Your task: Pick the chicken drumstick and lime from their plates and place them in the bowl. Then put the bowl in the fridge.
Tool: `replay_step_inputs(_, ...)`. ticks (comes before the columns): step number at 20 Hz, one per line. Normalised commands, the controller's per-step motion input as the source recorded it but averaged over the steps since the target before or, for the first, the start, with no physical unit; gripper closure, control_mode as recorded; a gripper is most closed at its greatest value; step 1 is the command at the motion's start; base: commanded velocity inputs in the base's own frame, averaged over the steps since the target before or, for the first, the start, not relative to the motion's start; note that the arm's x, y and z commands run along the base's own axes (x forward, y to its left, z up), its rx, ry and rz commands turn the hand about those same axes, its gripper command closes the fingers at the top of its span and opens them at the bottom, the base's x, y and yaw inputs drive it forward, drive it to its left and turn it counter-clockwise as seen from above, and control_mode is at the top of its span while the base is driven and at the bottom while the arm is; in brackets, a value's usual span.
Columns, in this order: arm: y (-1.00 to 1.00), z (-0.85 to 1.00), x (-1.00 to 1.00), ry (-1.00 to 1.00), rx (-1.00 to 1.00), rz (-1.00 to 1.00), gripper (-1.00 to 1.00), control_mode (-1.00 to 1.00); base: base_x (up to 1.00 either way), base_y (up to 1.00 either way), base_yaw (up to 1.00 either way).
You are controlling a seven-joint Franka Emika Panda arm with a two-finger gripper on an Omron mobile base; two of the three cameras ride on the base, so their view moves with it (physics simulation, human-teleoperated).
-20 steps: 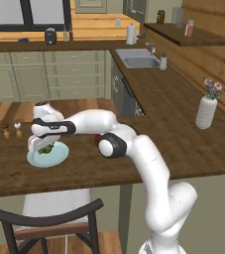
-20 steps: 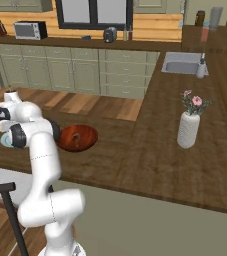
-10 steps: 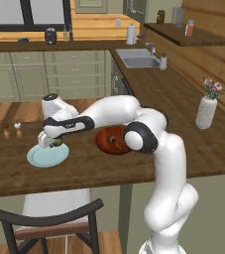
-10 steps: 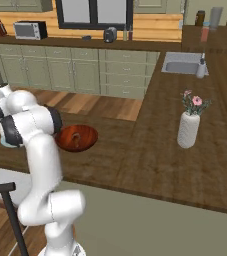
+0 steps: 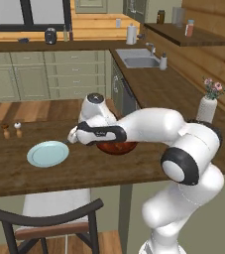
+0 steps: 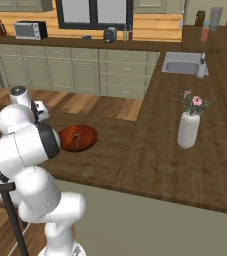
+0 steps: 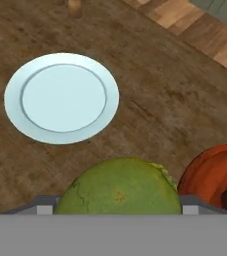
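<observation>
The small round yellowish-green lime sits pinched between the fingers of the robot's two-finger hand, held in the air over the dark wooden bench, between the round flat pale blue plate and the wide glossy reddish-brown wooden bowl. That plate lies bare near the bench's front edge, so the lime is already off it. In the hand view the bowl's rim shows close beside the lime, with something dark brown inside it; in the right base view a small reddish-brown shape lies in the bowl, which I judge to be the cooked chicken drumstick, though it is too small to be certain. A second plate cannot be made out here.

So, as I read it: the drumstick is probably in the bowl, and the lime is lifted and on its way. Left to do: set the lime into the bowl, then carry the bowl to the fridge and put it inside
</observation>
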Motion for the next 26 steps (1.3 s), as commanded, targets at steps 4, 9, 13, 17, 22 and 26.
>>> replay_step_inputs(4, -1.00, 0.60, 0.09, 0.26, 0.00, -0.08, 1.00, -1.00, 0.00, 0.00, 0.00)
replay_step_inputs(9, -0.93, 0.01, 0.06, 0.42, 0.00, -0.16, 1.00, -1.00, 0.00, 0.00, 0.00)
replay_step_inputs(13, -0.47, -0.08, 0.10, 0.29, -0.15, -0.22, 1.00, -1.00, 0.00, 0.00, 0.00)
replay_step_inputs(17, -0.28, -0.43, 0.13, 0.07, -0.19, -0.18, 1.00, -1.00, 0.00, 0.00, 0.00)
replay_step_inputs(22, -0.19, -0.39, 0.35, -0.06, -0.13, -0.10, 1.00, -1.00, 0.00, 0.00, 0.00)
replay_step_inputs(26, -0.26, -0.04, 0.63, -0.01, -0.01, 0.00, 1.00, -1.00, 0.00, 0.00, 0.00)
